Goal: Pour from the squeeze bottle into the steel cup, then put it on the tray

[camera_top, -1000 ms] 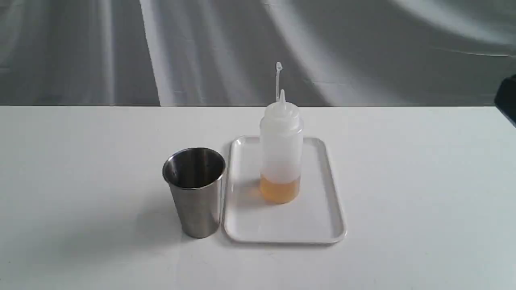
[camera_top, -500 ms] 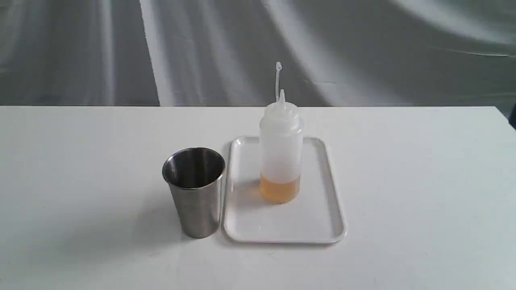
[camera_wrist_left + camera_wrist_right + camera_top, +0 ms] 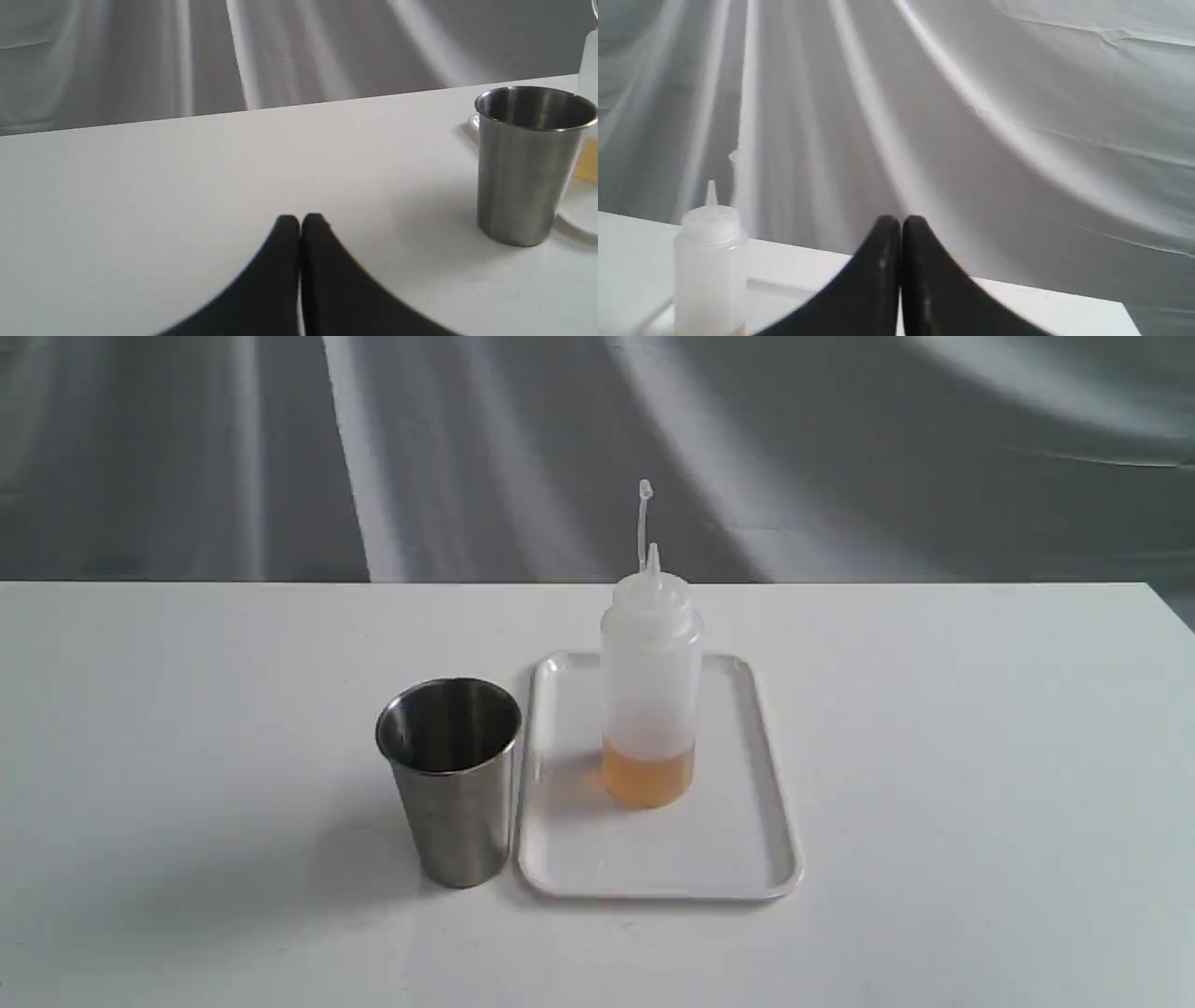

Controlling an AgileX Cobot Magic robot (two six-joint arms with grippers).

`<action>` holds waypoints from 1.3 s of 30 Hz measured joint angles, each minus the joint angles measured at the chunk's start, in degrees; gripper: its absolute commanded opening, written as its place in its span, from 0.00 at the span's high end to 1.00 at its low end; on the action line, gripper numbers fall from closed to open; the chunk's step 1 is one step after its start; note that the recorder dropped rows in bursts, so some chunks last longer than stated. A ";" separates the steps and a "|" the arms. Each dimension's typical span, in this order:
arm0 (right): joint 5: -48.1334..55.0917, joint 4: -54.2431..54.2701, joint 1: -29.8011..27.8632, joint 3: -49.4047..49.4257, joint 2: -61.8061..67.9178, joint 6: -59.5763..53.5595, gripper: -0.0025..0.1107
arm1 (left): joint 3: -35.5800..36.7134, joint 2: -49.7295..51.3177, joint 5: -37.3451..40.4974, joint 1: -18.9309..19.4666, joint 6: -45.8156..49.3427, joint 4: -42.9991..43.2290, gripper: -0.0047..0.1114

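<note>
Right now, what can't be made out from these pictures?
- Exterior view: the bottom of the steel cup is dark and hidden by its own wall, so I cannot tell whether it holds any liquid.
- Left wrist view: the squeeze bottle is cut off by the frame edge, and the tray is mostly behind the cup.
- Right wrist view: the bottle's base is cut off by the frame edge, and the right gripper covers much of the tray.

The exterior view looks from slightly above one edge of the table (image 3: 187, 709), across the whole tabletop to a draped grey backdrop (image 3: 467, 448). The left wrist view sits low, near the surface, facing that backdrop. It shares the steel cup (image 3: 530, 163) with the exterior. The right wrist view, higher, shares the squeeze bottle (image 3: 710, 266) — seen close.
</note>
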 measured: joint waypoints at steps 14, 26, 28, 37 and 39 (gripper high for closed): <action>-0.15 1.37 -10.20 10.98 -13.03 -0.13 0.98 | 0.00 0.00 0.00 0.00 0.00 0.00 0.96; 3.51 1.48 -10.20 11.19 -16.18 -0.13 0.98 | 0.00 0.00 0.00 0.00 0.00 0.00 0.96; 5.63 1.48 -10.20 11.19 -16.18 -0.13 0.98 | 0.00 0.00 0.00 0.00 0.00 0.00 0.96; 23.83 1.59 -10.20 11.19 -16.18 -0.13 0.98 | 0.00 0.00 0.00 0.00 0.00 0.00 0.96; 24.38 1.69 -10.20 11.19 -16.18 -0.13 0.98 | 0.00 0.00 0.00 0.00 0.00 0.00 0.96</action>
